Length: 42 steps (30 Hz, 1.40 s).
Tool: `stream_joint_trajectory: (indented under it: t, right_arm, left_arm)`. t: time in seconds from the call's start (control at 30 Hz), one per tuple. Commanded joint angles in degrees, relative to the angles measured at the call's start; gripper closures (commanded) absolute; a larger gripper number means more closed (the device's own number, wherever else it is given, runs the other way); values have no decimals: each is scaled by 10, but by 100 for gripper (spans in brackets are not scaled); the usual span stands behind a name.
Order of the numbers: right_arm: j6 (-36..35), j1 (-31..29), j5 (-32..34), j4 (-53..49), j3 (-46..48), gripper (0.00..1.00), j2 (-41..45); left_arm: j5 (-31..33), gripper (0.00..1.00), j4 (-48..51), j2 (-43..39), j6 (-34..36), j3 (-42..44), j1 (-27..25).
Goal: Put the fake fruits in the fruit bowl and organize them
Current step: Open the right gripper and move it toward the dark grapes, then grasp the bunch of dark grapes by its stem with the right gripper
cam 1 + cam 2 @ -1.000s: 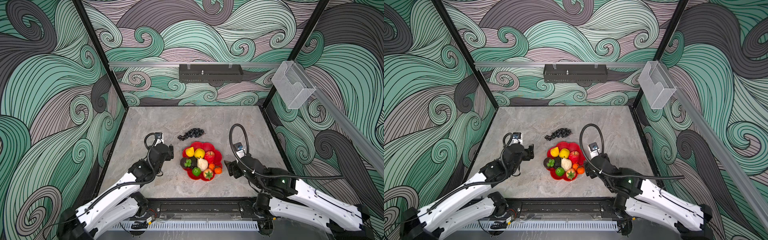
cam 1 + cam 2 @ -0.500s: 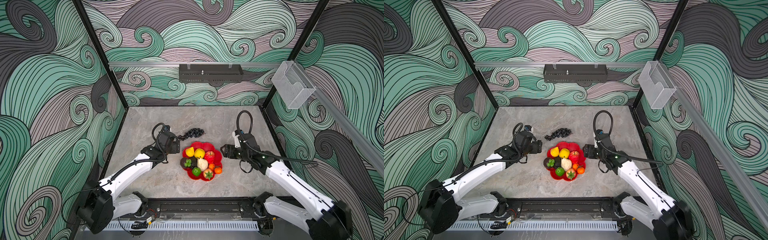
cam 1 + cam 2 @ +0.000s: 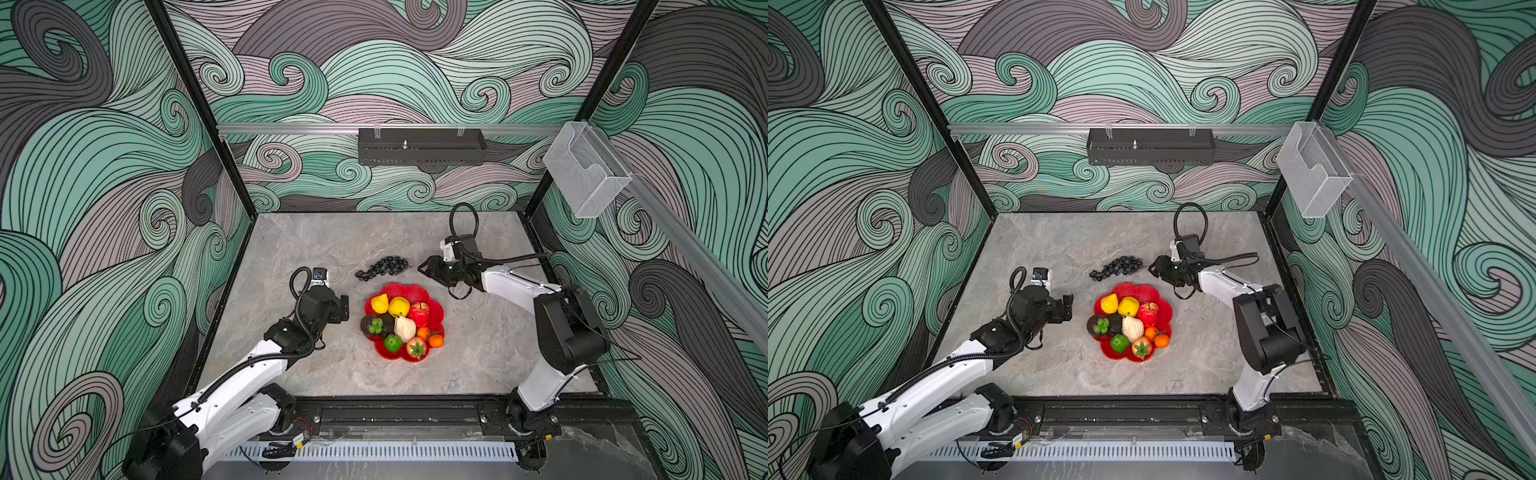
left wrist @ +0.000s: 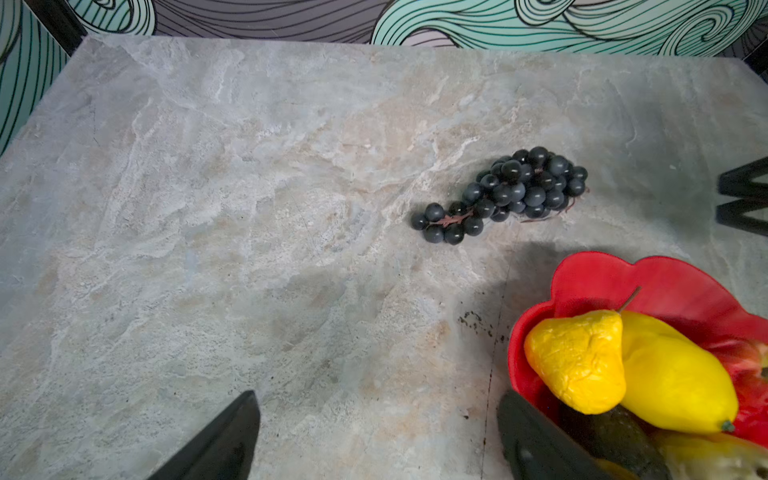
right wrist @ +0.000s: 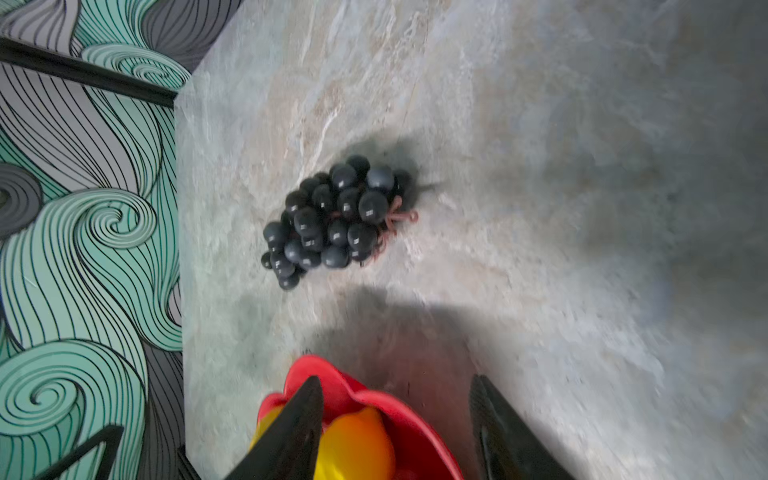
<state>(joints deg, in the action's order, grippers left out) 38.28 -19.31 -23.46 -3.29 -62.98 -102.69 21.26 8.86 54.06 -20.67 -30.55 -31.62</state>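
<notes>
**Top views.** In both top views the fruit bowl (image 3: 415,289) stands just below the centre of the frame on the table (image 3: 332,241). It is filled with the yellow pear (image 3: 379,303), lemon (image 3: 399,306), red apple (image 3: 419,311), cream pear (image 3: 404,328), lime (image 3: 392,343), two tangerines (image 3: 435,340) and other pieces. The grape bunch (image 3: 382,267) lies on the table directly above the bowl in the frame, near its rim but apart from it. The left gripper (image 3: 343,307) is seen left of the bowl with nothing in it. The right gripper (image 3: 426,270) is seen to the bunch's right, just beside it, with its jaws parted and empty.

**Left wrist view.** The left gripper (image 4: 376,401) is shown with its jaws spread wide over bare table and nothing between them. The grape bunch (image 4: 505,193) is seen beyond the bowl's rim (image 4: 665,282), untouched.

**Right wrist view.** This view is somewhat blurred. The right gripper (image 5: 395,379) is shown with its jaws apart and unloaded. The grape bunch (image 5: 336,220) lies ahead of it, clear of the bowl (image 5: 357,386).

**Finding.** The task is judged nearly complete. One fruit is outstanding, the grape bunch, and it is to be lifted into the bowl. Little free room is seen there except the far petals.
</notes>
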Motion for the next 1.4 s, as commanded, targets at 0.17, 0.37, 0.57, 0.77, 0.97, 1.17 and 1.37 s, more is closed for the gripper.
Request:
stream_joint_trajectory:
  t: [0.17,0.37,0.57,0.77,0.97,1.17,1.37]
  right_arm:
    - [21,31,-86,58,-73,56,-111]
    - [46,30,-104,100,-96,60,-174]
    - [70,29,-132,128,-105,66,-205]
    - [84,28,-147,154,-102,69,-216]
    - [83,21,-153,158,-109,73,-224]
    - [81,16,-153,156,-114,77,-223]
    - [65,12,-151,145,-126,82,-223]
  left_arm:
    - [9,8,27,-8,-2,-21,4]
    - [17,6,-9,-19,6,4,4]
    - [14,6,5,-2,5,-9,3]
    - [16,3,8,-3,3,-10,4]
    - [21,3,12,-5,1,-11,4]
    - [27,3,12,-12,1,-7,4]
    - [26,3,13,-10,0,-8,4]
